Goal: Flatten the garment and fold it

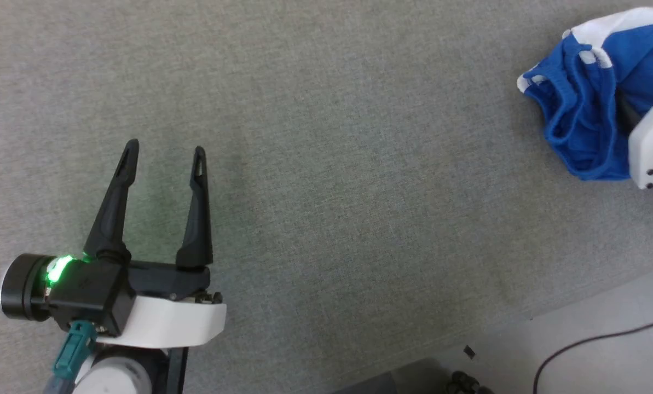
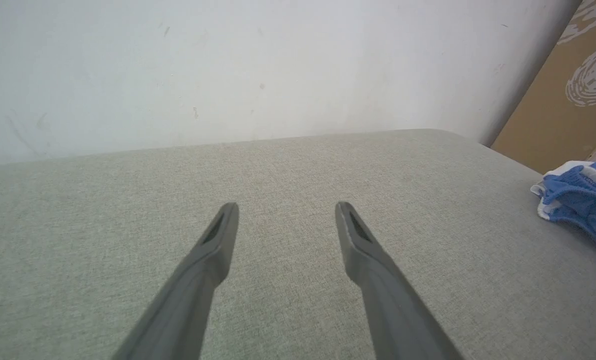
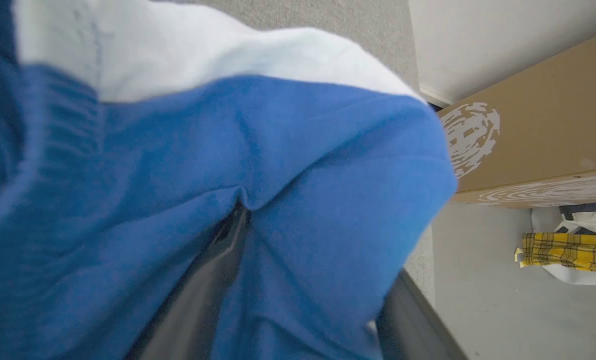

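Left gripper (image 1: pixel 165 149) hovers over the grey fabric surface (image 1: pixel 359 191), its two dark fingers (image 2: pixel 213 250) spread wide apart and holding nothing. Right gripper (image 1: pixel 630 115), cut off at the edge of the head view, is buried in the garment (image 1: pixel 583 109). In the right wrist view blue cloth drapes over both fingers (image 3: pixel 203 295) and hides their tips, but they are wide open and do not pinch it. The garment, crumpled, blue with white stripes, lies on the surface's far right, well apart from the left gripper, and is partly cropped. A cardboard box (image 3: pixel 527 140) stands beyond.
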